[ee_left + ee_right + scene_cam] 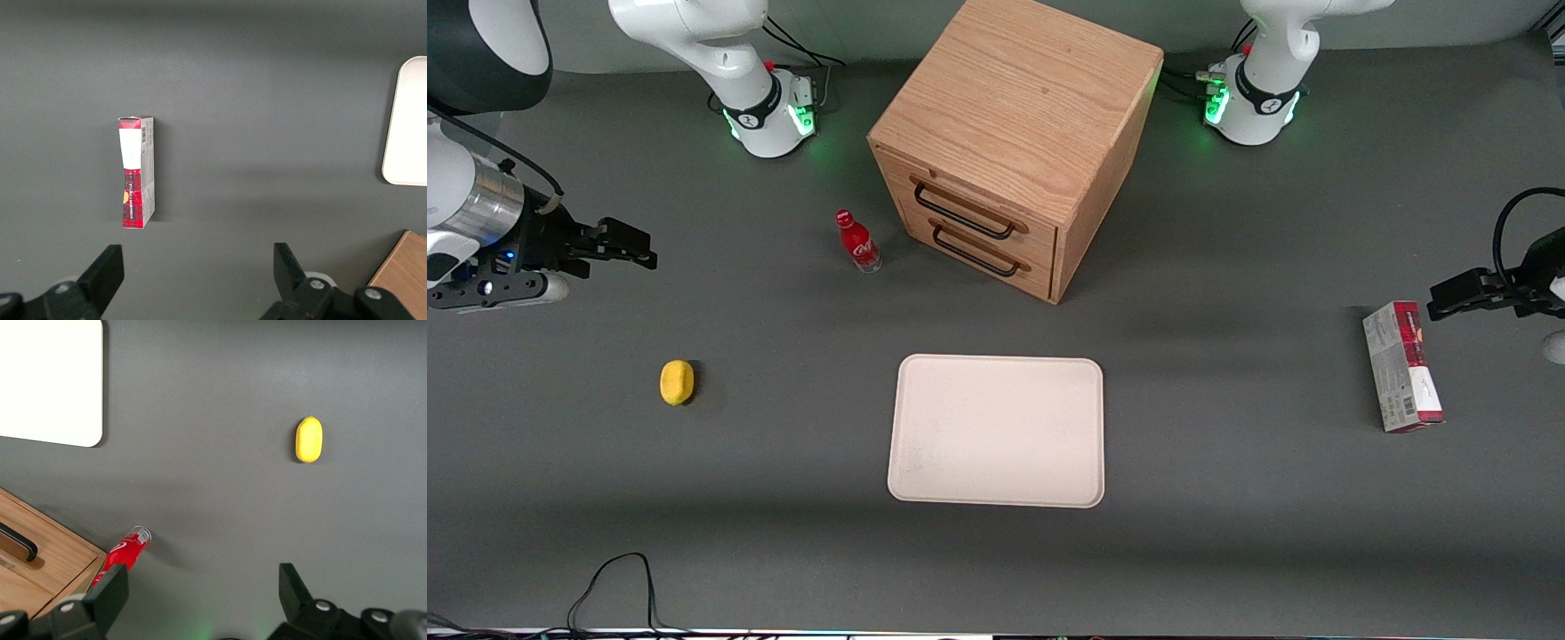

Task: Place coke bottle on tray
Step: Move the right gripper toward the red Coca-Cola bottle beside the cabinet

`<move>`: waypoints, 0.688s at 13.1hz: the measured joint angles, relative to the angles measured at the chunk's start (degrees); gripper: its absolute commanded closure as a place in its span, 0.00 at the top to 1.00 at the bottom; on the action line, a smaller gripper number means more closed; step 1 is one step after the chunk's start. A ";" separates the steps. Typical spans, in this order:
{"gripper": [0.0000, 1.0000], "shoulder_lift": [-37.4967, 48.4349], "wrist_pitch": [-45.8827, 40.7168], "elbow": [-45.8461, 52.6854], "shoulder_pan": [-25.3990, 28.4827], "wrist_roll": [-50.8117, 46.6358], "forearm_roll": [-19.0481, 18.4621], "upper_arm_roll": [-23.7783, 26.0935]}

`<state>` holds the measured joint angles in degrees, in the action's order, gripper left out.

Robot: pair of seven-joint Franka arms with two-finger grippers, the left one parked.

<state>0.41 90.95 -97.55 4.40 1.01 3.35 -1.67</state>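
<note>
The coke bottle (858,242), small and red with a red cap, stands upright on the grey table beside the wooden cabinet, on the side toward the working arm. It also shows in the right wrist view (127,550), close to one finger of the gripper. The cream-white tray (996,431) lies flat and bare, nearer the front camera than the cabinet; one corner shows in the right wrist view (47,380). My right gripper (636,249) hangs above the table at the working arm's end, well apart from the bottle. It is open and empty (202,580).
A wooden two-drawer cabinet (1005,151) stands farther from the front camera than the tray. A yellow lemon-like object (677,382) lies toward the working arm's end. A red-and-grey carton box (1402,366) lies toward the parked arm's end. A black cable (614,587) loops at the table's near edge.
</note>
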 measured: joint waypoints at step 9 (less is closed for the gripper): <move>1.00 0.17 0.07 0.27 0.17 0.00 0.81 0.37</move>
<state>0.58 91.02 -97.28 4.57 1.01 4.16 -1.30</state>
